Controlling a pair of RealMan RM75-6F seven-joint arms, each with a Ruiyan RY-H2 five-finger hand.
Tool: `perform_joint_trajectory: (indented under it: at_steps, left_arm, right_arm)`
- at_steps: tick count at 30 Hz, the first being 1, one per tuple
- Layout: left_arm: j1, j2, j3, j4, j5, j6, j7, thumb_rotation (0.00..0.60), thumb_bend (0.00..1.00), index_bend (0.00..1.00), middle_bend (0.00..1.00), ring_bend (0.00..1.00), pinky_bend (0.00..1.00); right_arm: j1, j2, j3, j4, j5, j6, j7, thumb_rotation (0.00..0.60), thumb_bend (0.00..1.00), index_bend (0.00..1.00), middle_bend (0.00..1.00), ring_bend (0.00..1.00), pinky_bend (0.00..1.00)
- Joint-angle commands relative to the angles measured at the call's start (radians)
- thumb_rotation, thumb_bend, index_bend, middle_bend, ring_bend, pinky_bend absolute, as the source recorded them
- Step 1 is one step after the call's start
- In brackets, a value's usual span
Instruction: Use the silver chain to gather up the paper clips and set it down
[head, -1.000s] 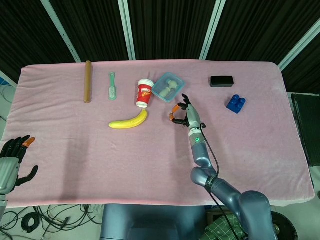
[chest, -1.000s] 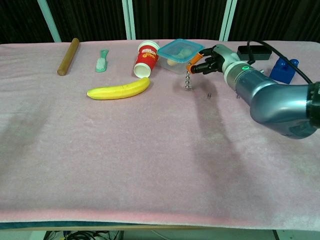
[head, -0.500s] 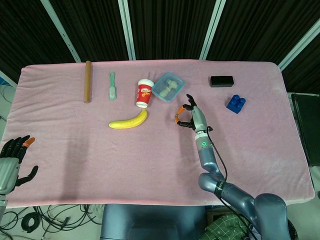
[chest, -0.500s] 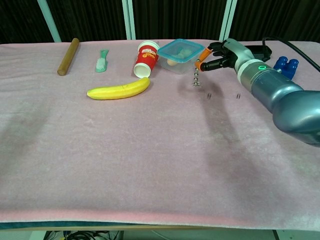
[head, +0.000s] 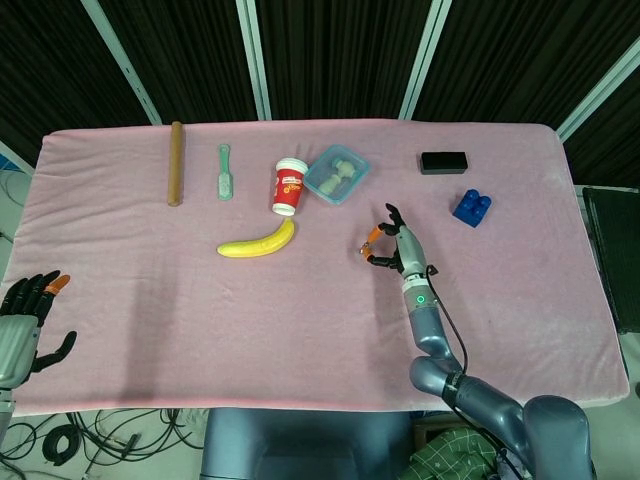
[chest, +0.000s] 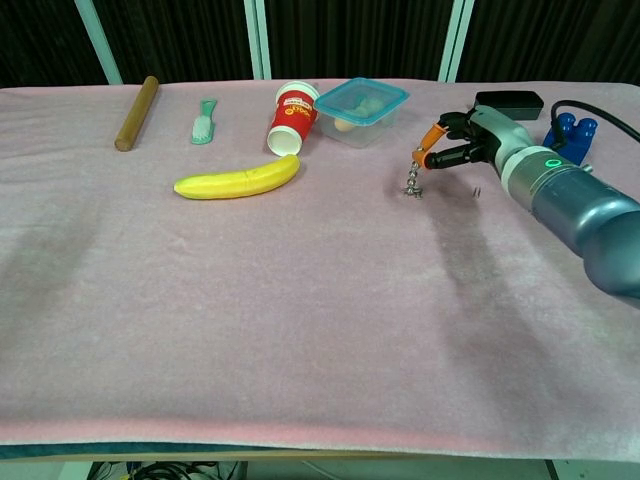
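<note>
While the right hand (chest: 462, 140) pinches the silver chain (chest: 413, 182) in its fingers, the chain hangs to the pink tabletop (chest: 300, 320) right of centre, near one paper clip (chest: 477, 190); the left hand (head: 25, 318) waits spread off the front-left corner.

Right arm: we see glossy blue-grey shells, a green lamp at the wrist, a black cable alongside.
Right hand (chest: 462, 141): black fingers — two orange tips.
Left hand (head: 28, 312): grey palm, black fingers — orange tip.
</note>
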Motion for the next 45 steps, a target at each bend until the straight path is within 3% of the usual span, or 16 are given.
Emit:
perform_joint_trajectory:
  at_steps: [1,10,23,45]
  left_arm:
    - [0.000,0.000,0.000,0.000,0.000,0.000,0.001,0.600,0.36,0.12,0.05,0.00,0.00]
    - [0.000,0.000,0.000,0.001,0.001,0.001,-0.001,0.600,0.36,0.12,0.05,0.00,0.00]
    - [0.002,-0.002,0.000,0.002,0.001,0.003,0.004,0.600,0.36,0.12,0.05,0.00,0.00]
    - [0.003,-0.004,-0.001,0.000,0.000,0.007,0.013,0.600,0.36,0.12,0.05,0.00,0.00]
  right_arm:
    - [0.001,-0.003,0.000,0.003,-0.005,0.000,0.004,0.600,0.38,0.68,0.00,0.06,0.21]
    - [0.000,0.000,0.007,0.007,-0.013,0.005,0.012,0.600,0.38,0.68,0.00,0.06,0.21]
    - [-0.020,0.051,0.004,-0.069,-0.026,0.027,-0.017,0.600,0.38,0.69,0.00,0.06,0.21]
    - [-0.121,0.199,-0.022,-0.181,0.029,0.026,-0.094,0.600,0.38,0.69,0.00,0.06,0.21]
